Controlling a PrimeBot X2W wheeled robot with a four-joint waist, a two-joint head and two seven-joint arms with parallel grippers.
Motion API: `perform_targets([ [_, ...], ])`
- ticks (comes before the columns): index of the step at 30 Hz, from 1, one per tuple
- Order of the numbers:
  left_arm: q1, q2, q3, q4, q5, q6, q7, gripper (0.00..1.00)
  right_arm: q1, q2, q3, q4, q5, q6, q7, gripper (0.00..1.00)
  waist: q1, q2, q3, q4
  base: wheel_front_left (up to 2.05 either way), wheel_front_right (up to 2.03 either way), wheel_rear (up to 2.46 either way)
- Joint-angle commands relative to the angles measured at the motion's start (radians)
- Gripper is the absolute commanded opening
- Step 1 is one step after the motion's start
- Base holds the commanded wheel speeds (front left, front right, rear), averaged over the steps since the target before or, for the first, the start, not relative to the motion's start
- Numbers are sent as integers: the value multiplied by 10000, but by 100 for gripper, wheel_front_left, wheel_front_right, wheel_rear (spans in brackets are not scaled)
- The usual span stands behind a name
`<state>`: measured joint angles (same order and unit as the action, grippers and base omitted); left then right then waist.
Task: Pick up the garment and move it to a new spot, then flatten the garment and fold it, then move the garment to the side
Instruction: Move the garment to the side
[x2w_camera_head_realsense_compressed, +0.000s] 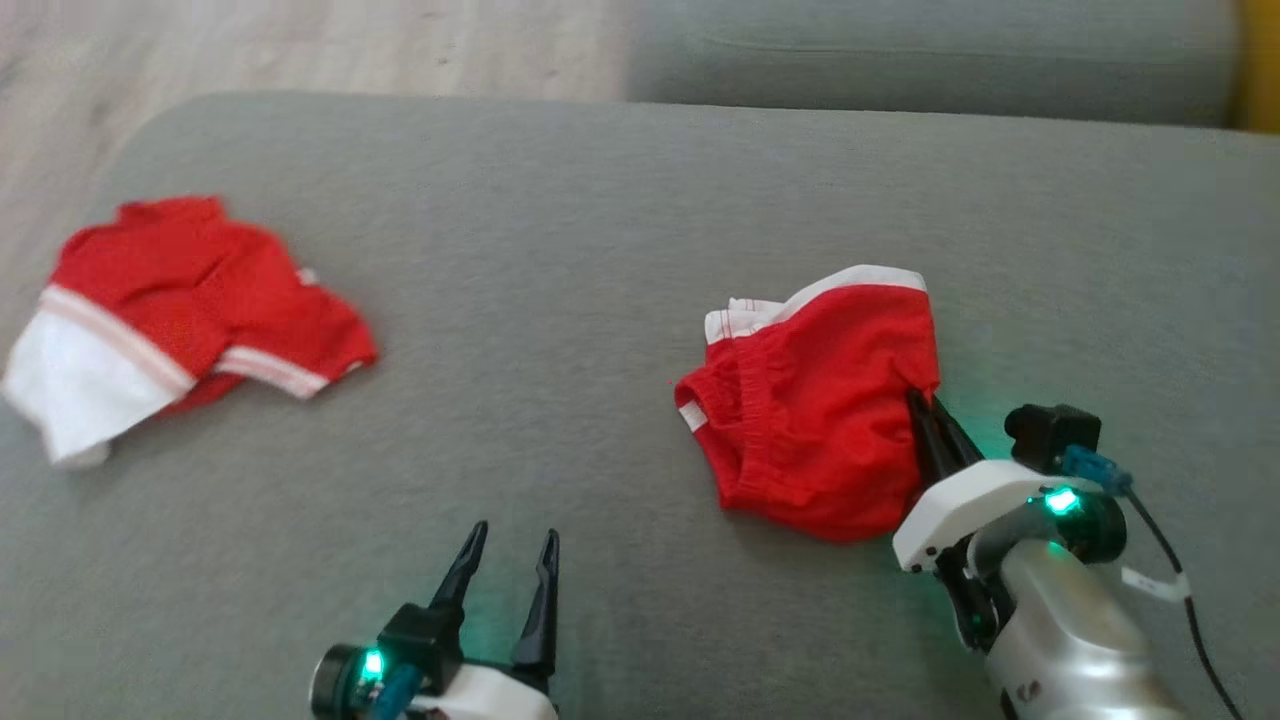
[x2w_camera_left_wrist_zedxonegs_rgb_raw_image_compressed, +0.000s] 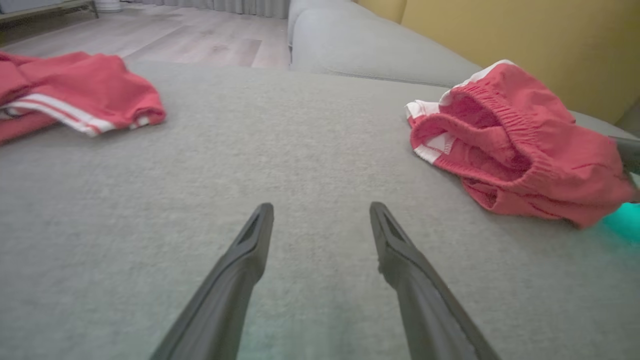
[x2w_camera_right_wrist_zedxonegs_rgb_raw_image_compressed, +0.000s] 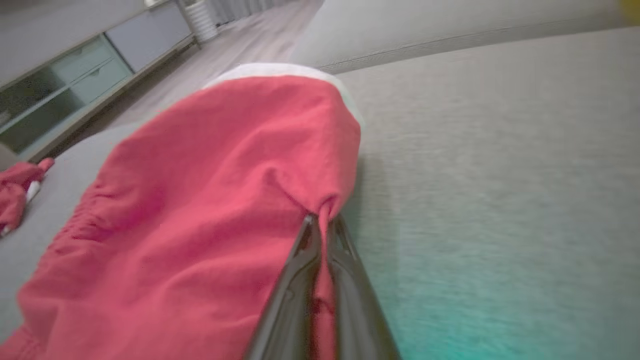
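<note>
Right gripper (x2w_camera_head_realsense_compressed: 925, 415) is clamped on a small tuck of the shorts (x2w_camera_head_realsense_compressed: 815, 420) at their 3 o'clock edge. Shorts lie bunched on the sofa (x2w_camera_head_realsense_compressed: 600, 230), 4 o'clock of head-view centre. Left gripper (x2w_camera_head_realsense_compressed: 515, 532) wide and empty at 6. Risk: thin pinch, probably one layer, so it may slip on lift, or the cloth hangs twisted and lands on the shirt (x2w_camera_head_realsense_compressed: 190, 310) at 9. No readable brand or text; cable tag (x2w_camera_head_realsense_compressed: 1150, 585) illegible.

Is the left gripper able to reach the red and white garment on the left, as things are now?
Probably yes: the left gripper is open and empty, and only bare grey cushion lies between it and the red and white garment.
</note>
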<state>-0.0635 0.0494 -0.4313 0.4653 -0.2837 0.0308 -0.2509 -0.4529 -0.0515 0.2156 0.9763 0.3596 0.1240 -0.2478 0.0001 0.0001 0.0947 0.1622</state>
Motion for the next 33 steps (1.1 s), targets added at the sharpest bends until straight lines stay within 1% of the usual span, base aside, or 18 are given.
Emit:
perform_targets([
  [1, -573, 9, 97, -393, -103, -36, -109, 100, 148, 12, 197, -390, -77, 67, -136, 0, -1, -1, -179, -1159, 0, 0, 0],
  [7, -1068, 9, -587, -606, -444, -107, -109, 100, 484, 12, 469, -792, -61, 67, -137, 0, -1, -1, -236, -3503, 0, 0, 0],
  [8, -1219, 9, -828, -628, -510, -117, -109, 100, 551, 12, 608, -870, 0, 67, -138, 0, -1, -1, -231, -4248, 0, 0, 0],
  [10, -1334, 9, -1037, -659, -580, -125, -109, 100, 602, 12, 803, -951, 98, 67, -138, 0, -1, -1, -179, -4926, 0, 0, 0],
  [11, -1381, 9, -1125, -674, -625, -122, -109, 100, 628, 12, 883, -998, 158, 67, -138, 0, -1, -1, -159, -5219, 0, 0, 0],
  [12, -1381, 9, -1125, -674, -625, -122, -109, 100, 628, 12, 883, -998, 158, 67, -138, 0, -1, -1, -159, -5219, 0, 0, 0],
  [15, -1500, 9, -1347, -724, -741, -109, -109, 100, 694, 12, 1087, -1119, 442, 67, -138, 0, -1, -1, -45, -5941, 0, 0, 0],
  [17, -1544, 9, -1478, -785, -758, -143, -109, 100, 707, 12, 1176, -1155, 535, 67, -138, 0, -1, -1, 16, -6261, 0, 0, 0],
  [19, -1522, 9, -1650, -816, -748, -212, -109, 100, 717, 12, 1235, -1166, 589, 67, -138, 0, -1, -1, 67, -6434, 0, 0, 0],
  [21, -1499, 9, -1803, -813, -764, -219, -109, 100, 687, 12, 1184, -1149, 554, 67, -138, 0, -1, -1, 141, -6461, 0, 0, 0],
  [24, -1515, 9, -1978, -827, -755, -223, -109, 100, 528, 9, 954, -1113, 370, 67, -139, 0, -1, -1, 300, -6286, 0, 0, 0],
  [27, -1539, 9, -2202, -688, -655, -310, -109, 100, 208, -192, 774, -1031, 16, 67, -139, 0, -1, -1, 489, -5954, 0, 0, 0],
  [29, -1577, 9, -2273, -641, -630, -339, -109, 100, -95, -455, 669, -918, -141, 67, -139, 0, -1, -1, 670, -5669, 0, 0, 0],
  [30, -1616, 9, -2287, -637, -606, -362, -109, 100, -531, -878, 491, -800, -277, 67, -139, 0, -1, -1, 892, -5363, 0, 0, 0],
  [33, -1717, 9, -2277, -534, -493, -376, -109, 100, -1286, -1557, 399, -403, -541, 67, -135, 0, -1, -1, 1235, -4907, 0, 0, 0],
])
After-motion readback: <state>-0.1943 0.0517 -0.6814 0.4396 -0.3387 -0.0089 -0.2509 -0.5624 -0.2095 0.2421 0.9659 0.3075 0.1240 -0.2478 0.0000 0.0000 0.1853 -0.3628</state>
